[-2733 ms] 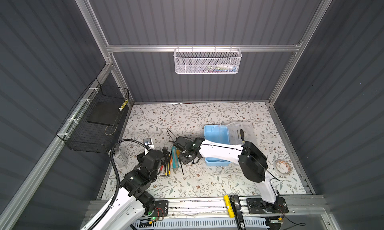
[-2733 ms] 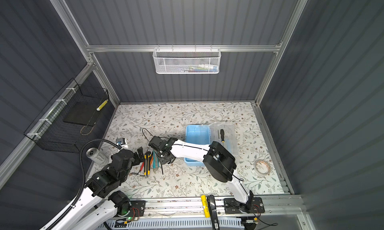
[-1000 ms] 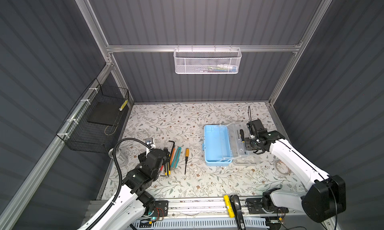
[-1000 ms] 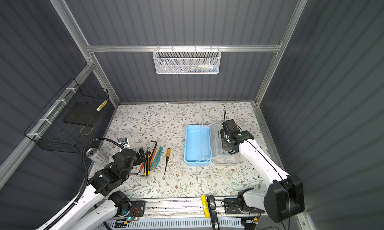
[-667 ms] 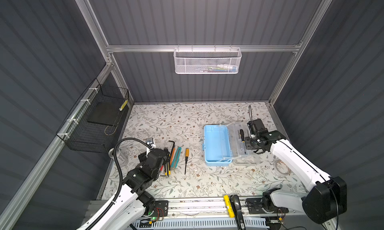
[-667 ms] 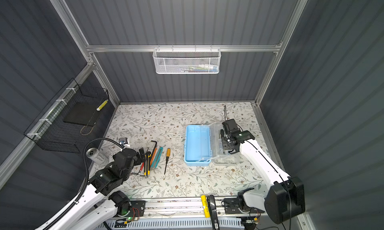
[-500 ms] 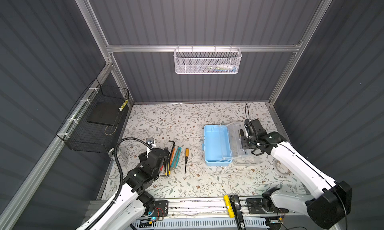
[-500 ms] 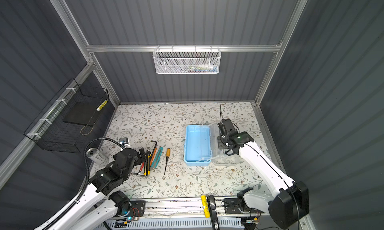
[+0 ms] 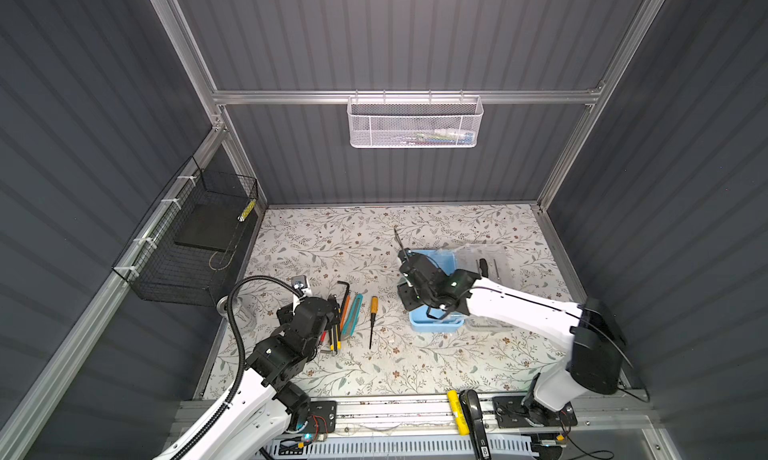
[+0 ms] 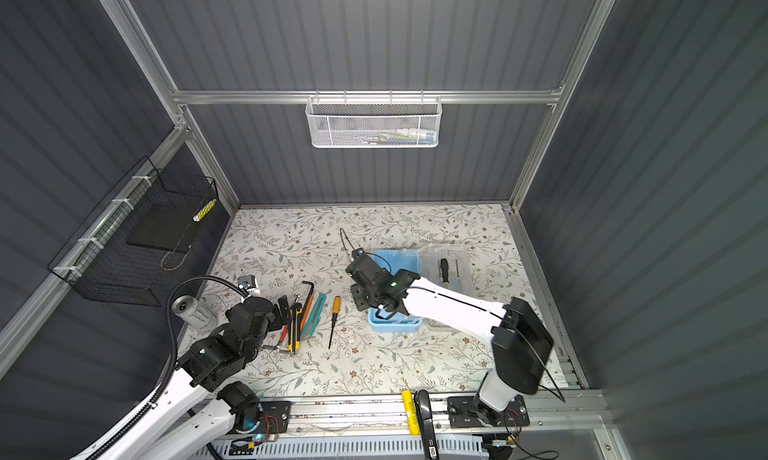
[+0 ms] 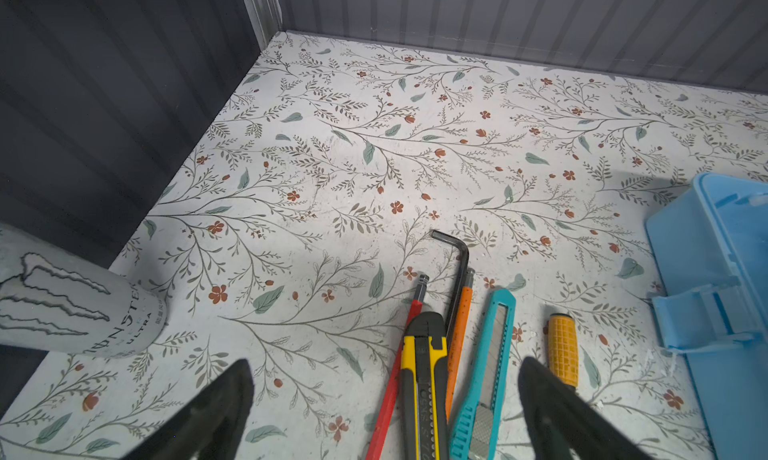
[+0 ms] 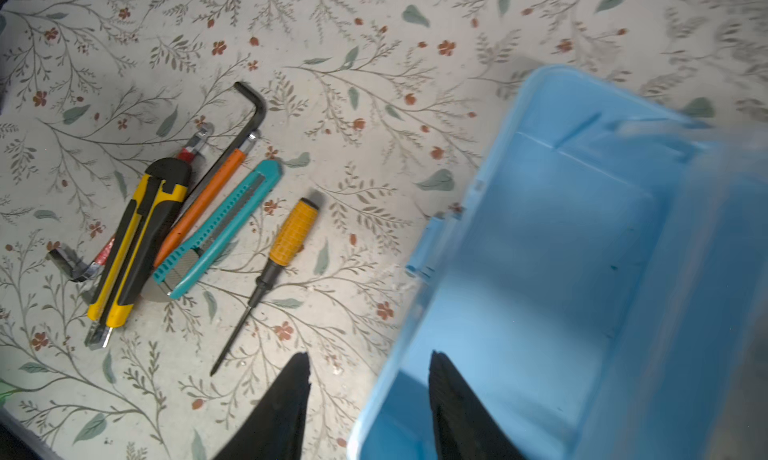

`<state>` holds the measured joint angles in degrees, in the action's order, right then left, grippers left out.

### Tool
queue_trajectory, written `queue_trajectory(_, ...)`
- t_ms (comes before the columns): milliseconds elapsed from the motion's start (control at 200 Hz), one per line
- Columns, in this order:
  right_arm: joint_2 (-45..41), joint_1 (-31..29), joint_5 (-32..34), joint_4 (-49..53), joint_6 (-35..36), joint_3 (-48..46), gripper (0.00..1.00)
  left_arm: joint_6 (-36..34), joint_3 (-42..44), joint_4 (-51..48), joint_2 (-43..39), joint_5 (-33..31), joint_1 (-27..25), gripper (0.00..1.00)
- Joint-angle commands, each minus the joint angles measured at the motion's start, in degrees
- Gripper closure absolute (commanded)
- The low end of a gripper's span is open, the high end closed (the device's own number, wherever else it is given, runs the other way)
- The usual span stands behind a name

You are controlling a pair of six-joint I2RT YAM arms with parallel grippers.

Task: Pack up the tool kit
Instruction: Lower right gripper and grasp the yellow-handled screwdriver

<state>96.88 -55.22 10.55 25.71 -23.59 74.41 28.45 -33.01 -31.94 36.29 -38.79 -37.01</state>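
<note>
Right wrist view: blue box (image 12: 540,250) sits open on the floral table (image 12: 374,83), right of centre in both top views. Its clear lid (image 9: 490,254) lies folded out to the right, with a black-handled screwdriver (image 10: 444,268) resting on it. My right gripper (image 12: 370,364) hangs over the box's left wall, jaws partly apart, one finger outside and one over the inside, gripping nothing. Left of the box lie an orange-handled screwdriver (image 12: 293,233), teal knife (image 12: 220,225), yellow-black knife (image 12: 137,237) and hex keys (image 12: 249,104). My left gripper (image 11: 384,368) hovers over them, jaws wide, empty. Can (image 11: 75,304) stands near the left wall.
</note>
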Motion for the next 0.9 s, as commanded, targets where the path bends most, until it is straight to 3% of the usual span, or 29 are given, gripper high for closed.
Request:
queue_trajectory(0, 6.6, -1.5, -4.0, -2.0, -2.4, 4.8, 0.49, -0.1, -0.1, -1.2, -0.9, 0.4, 0.0, 0.01)
queue_trajectory(130, 13.6, -3.2, -4.3, -1.8, -3.1, 9.1, 0.48, 0.0, 0.2, -1.3, -2.3, 0.9, 0.0, 0.01)
queue_trajectory(265, 19.8, -4.9, 0.3, 4.0, -1.6, 15.8, 0.45, -0.1, 0.5, -1.3, -3.7, 0.8, 0.0, 0.01)
queue_trajectory(896, 30.1, -6.3, 1.2, 8.9, -4.5, 22.4, 0.47, -0.7, 0.6, -0.9, -3.8, 0.7, 0.0, 0.01)
